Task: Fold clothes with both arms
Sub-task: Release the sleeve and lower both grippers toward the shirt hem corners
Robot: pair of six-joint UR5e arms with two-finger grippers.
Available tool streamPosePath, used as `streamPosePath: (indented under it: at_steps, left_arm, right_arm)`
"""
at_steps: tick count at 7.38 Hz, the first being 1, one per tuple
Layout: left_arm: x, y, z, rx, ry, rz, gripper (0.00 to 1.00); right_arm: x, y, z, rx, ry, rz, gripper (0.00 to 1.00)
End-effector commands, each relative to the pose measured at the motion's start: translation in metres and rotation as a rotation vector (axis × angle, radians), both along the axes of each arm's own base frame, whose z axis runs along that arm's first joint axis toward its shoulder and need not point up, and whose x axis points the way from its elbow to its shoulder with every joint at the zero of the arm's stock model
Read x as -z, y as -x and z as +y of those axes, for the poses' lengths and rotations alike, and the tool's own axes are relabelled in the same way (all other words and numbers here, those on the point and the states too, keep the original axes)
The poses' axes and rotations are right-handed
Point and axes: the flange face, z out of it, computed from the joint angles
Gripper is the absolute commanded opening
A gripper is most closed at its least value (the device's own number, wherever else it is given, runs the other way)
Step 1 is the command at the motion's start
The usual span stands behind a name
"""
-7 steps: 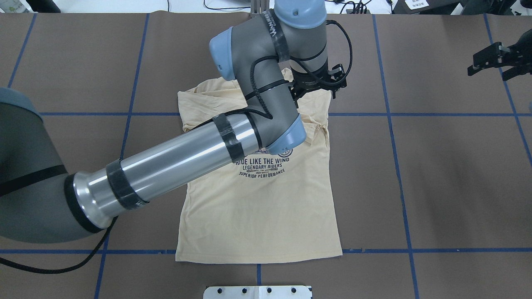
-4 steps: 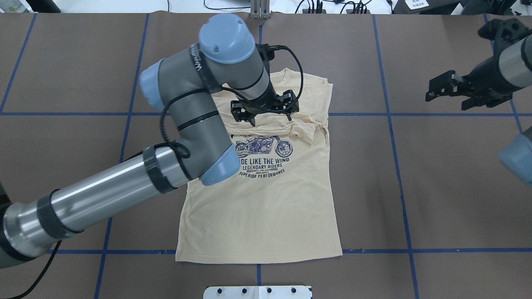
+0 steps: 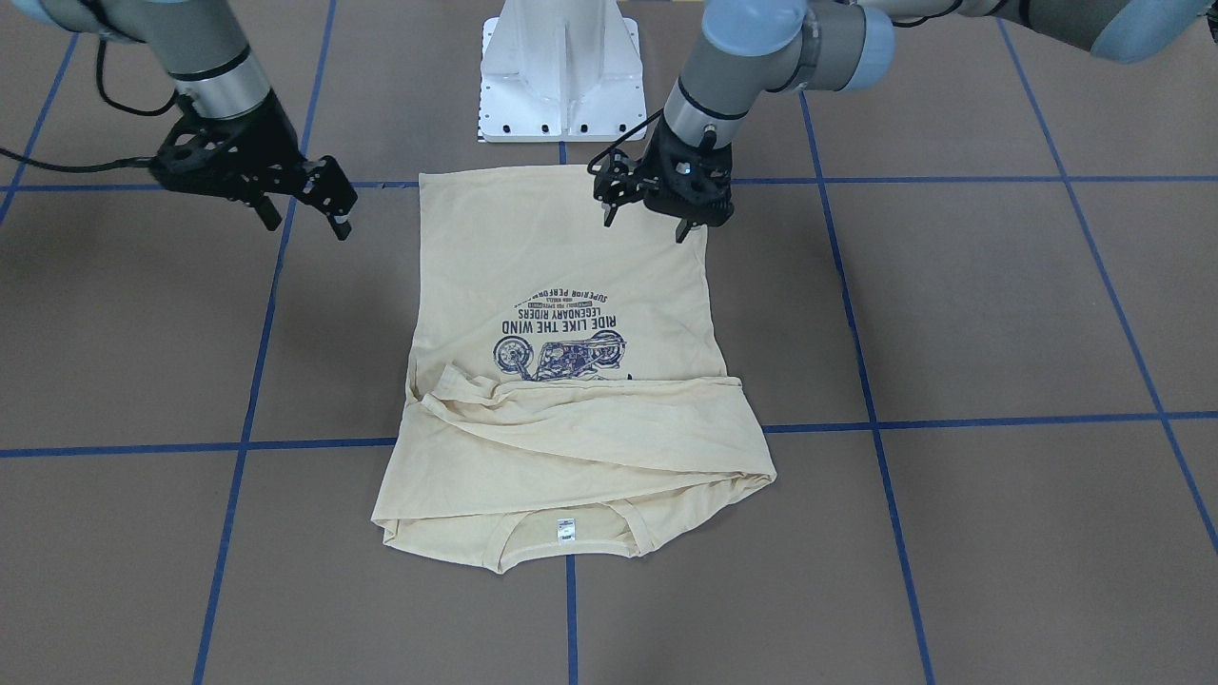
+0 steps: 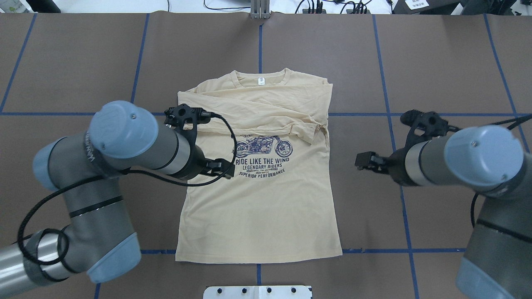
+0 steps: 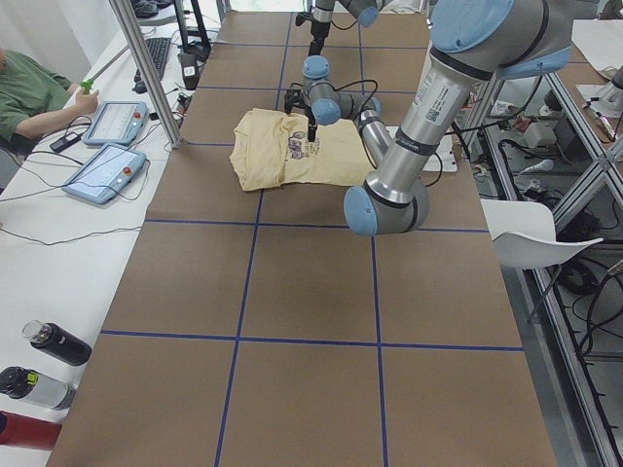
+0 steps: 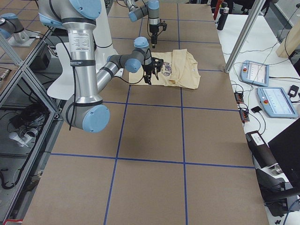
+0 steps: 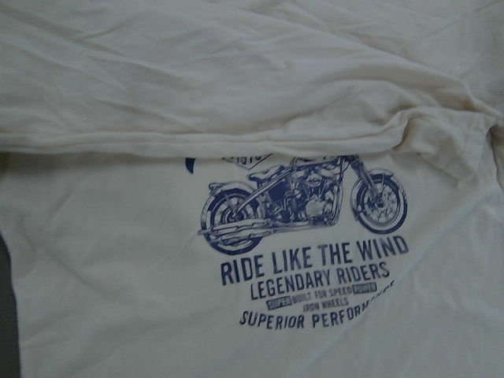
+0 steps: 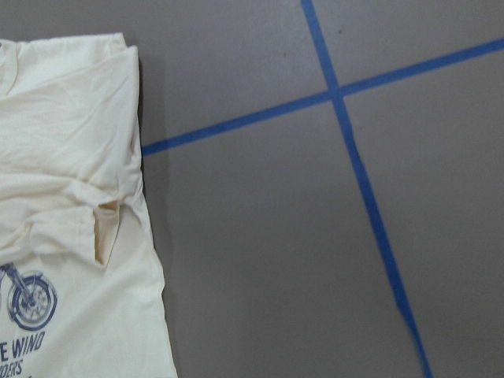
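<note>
- seen from behind the robot, the white base pedestal (image 4: 257, 292) sits at 6 o'clock.
- the t-shirt (image 4: 257, 207) lies flat mid-table (image 4: 436, 62), print up, hem at 6, collar at 12.
- the left gripper (image 3: 646, 225) hangs over the shirt's 9 o'clock side, fingers apart, empty.
- the right gripper (image 3: 306, 224) hangs over bare table at 3 o'clock, fingers apart, empty.
- farther off, the sleeves (image 4: 249, 120) lie folded across the chest.

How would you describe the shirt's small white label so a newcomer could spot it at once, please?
On the brown table, a cream shirt lies at the centre, collar pointing away from the robot's white base. The label sits just inside that collar, the only white patch on the cloth, well clear of the navy print.
</note>
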Motion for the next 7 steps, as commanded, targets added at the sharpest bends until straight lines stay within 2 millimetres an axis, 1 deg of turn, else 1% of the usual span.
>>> streamPosePath:
  at_steps: [1, 2, 3, 4, 5, 7]
  left_arm:
    - [-0.051, 0.003, 0.051, -0.029, -0.007, -0.073, 1.0]
    - [-0.076, 0.001, 0.068, -0.02, -0.004, -0.088, 0.99]
    - [-0.098, -0.001, 0.089, -0.017, 0.047, -0.065, 0.94]
    - [-0.102, -0.006, 0.102, -0.016, 0.081, -0.055, 0.91]
    - [-0.106, -0.012, 0.11, -0.01, 0.079, -0.068, 0.85]
    - [-0.115, -0.019, 0.125, -0.031, 0.094, -0.086, 0.69]
  right_arm:
    - [0.006, 0.049, 0.065, -0.021, -0.01, -0.002, 1.0]
    - [0.008, 0.054, 0.075, -0.018, -0.005, -0.009, 1.0]
    - [0.008, 0.055, 0.078, -0.015, -0.003, -0.009, 1.0]
    - [0.008, 0.055, 0.078, -0.015, -0.003, -0.009, 1.0]
    - [0.008, 0.056, 0.078, -0.015, -0.004, -0.011, 1.0]
    - [0.011, 0.054, 0.078, -0.017, -0.008, -0.016, 1.0]
